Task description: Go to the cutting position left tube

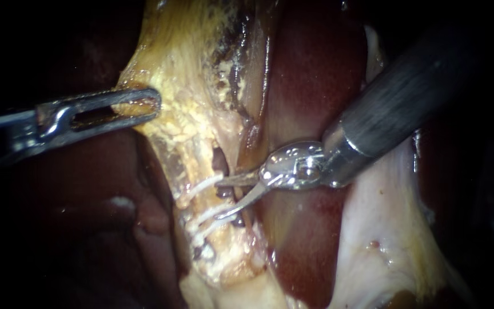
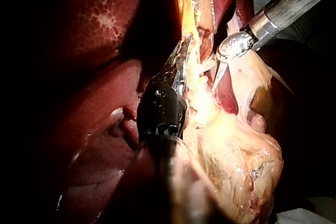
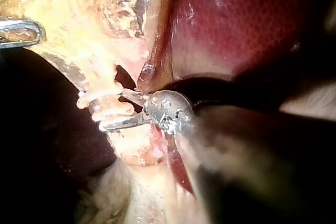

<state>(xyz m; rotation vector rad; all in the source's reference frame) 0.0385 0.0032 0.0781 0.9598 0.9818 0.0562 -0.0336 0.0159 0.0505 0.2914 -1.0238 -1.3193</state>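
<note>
My left instrument (image 1: pixel 144 106) comes in from the left, its slotted jaws shut on the edge of the yellowish gallbladder tissue (image 1: pixel 190 68); the left wrist view shows the same hold (image 2: pixel 182 56). My right instrument (image 1: pixel 222 198) comes down from the upper right with two thin curved blades open. Its tips reach the pale tube (image 1: pixel 196 200), which carries white clips (image 1: pixel 204 185), just below a small hole in the tissue. In the right wrist view the blades (image 3: pixel 112 109) straddle the clipped stretch. I cannot tell whether they touch the tube.
Dark red liver (image 1: pixel 310 86) lies behind and to the right of the tube. A pale, whitish sheet of tissue (image 1: pixel 384 229) hangs under my right instrument's shaft. More liver (image 1: pixel 87 229) fills the lower left.
</note>
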